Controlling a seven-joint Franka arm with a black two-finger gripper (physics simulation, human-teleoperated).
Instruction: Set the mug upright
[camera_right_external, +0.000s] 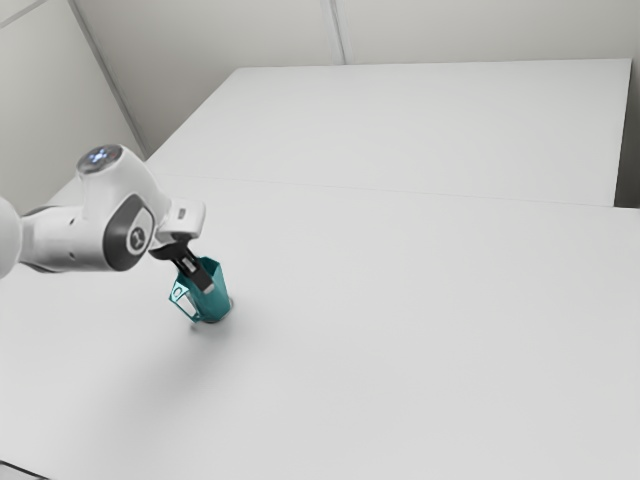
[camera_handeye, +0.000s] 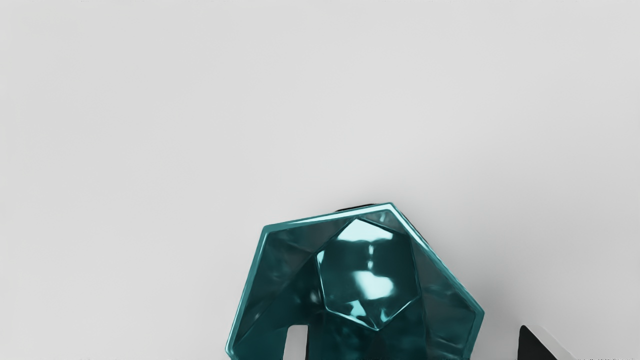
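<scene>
Thin dark line at the ext. view's lower left corner. Next, teal mug on white table, toward the ext. view's left: mouth up, base down, handle toward the ext. view's left; exact tilt (if any) can't be told. Black gripper at mug, angled down from white arm. Fingers apart: per wrist view, one fingertip overlaps mug's open mouth, the other is outside, w/ a gap betw. it and the rim; mug unclamped. Faceted interior & shiny six-sided floor visible. Farther: thin seam across table, then pale wall w/ vert. strip.
</scene>
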